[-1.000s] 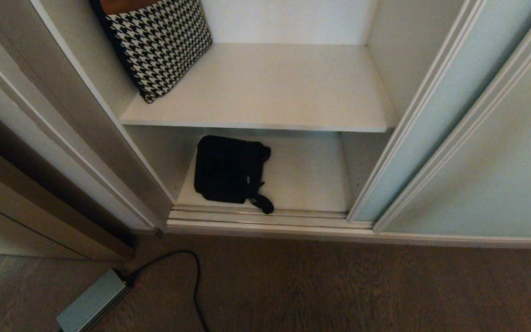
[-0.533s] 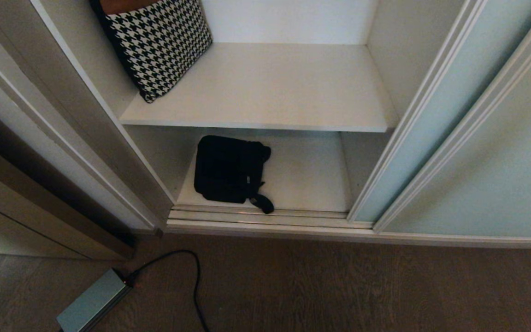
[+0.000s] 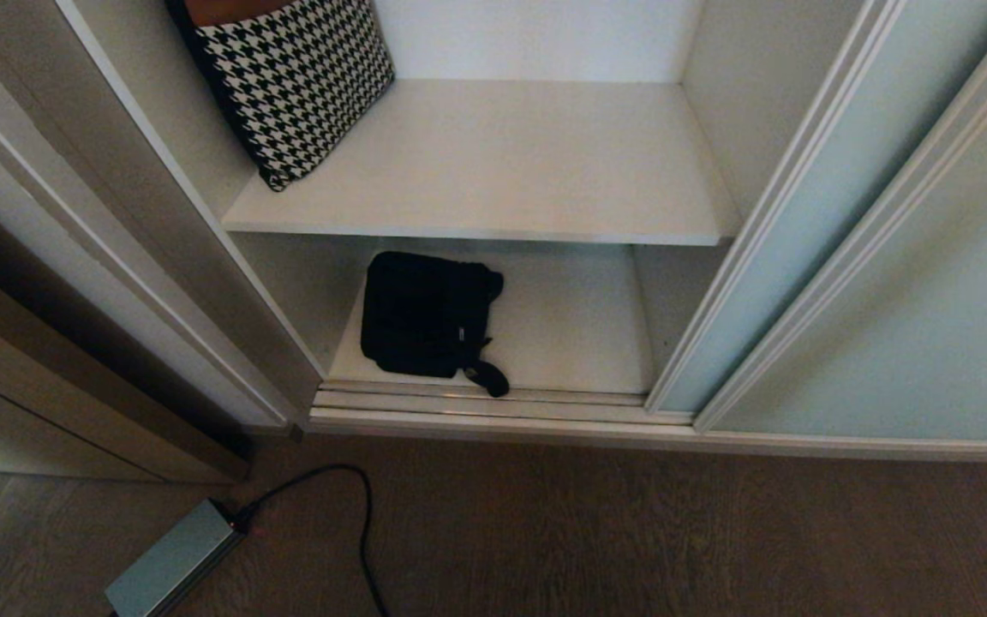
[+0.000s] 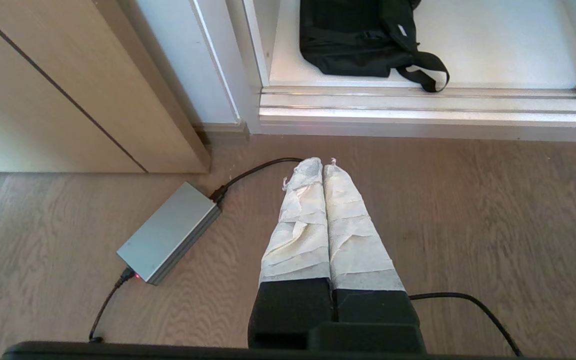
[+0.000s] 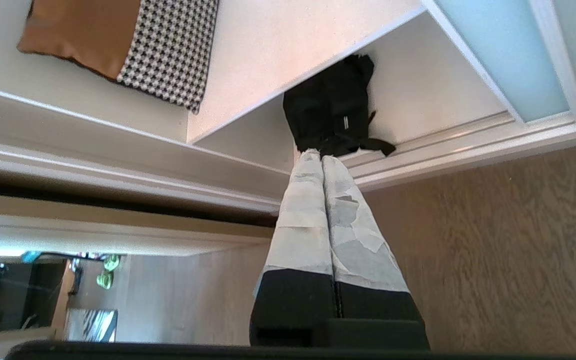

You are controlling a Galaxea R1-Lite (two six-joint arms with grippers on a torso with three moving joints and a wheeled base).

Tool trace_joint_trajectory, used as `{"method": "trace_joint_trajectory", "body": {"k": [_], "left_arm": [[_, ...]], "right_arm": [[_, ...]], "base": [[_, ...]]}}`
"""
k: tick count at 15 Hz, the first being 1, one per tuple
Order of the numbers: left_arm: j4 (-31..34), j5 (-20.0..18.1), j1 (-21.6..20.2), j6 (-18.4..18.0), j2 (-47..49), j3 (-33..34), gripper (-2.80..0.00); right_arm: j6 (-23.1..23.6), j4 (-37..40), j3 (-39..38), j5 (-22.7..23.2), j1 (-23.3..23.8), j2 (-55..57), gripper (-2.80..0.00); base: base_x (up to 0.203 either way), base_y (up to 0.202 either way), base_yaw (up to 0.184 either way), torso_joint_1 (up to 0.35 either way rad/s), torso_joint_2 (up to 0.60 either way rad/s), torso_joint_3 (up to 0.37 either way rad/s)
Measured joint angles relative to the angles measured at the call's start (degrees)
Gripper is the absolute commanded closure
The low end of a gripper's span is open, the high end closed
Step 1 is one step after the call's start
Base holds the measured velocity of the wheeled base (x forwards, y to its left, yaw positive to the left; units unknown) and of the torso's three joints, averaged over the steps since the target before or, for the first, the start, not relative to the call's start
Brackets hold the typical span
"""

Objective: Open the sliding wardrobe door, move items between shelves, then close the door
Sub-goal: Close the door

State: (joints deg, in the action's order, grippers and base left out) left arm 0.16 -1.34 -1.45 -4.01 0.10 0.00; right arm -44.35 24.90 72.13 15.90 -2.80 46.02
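The sliding wardrobe door stands open, with the black bag on the lower shelf. The left tool and right tool are both closed and empty over the floor.

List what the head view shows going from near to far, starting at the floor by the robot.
Grey power brick on the wood floor → door track → black bag on the bottom shelf → upper shelf → houndstooth cushion.
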Motion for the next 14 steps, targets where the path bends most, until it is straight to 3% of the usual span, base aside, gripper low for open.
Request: {"method": "trace_joint_trajectory", "body": {"k": [4,7,14], "left_arm": [[0.0,0.0,0.0,0.0,0.0,0.0,0.0],[0.0,0.0,0.0,0.0,0.0,0.0,0.0],[0.0,0.0,0.0,0.0,0.0,0.0,0.0]], "right_arm": [[0.3,-0.1,-0.5,2.8,4.0,1.9,0.0],[0.4,-3.5,-1.4,10.7,10.1,4.7,0.0],[-0.2,-23.2,-10.2,29.1,24.7,15.2,0.0]], "base": [[0.0,0.0,0.0,0.0,0.0,0.0],[0.0,0.0,0.0,0.0,0.0,0.0],[0.0,0.0,0.0,0.0,0.0,0.0]]}}
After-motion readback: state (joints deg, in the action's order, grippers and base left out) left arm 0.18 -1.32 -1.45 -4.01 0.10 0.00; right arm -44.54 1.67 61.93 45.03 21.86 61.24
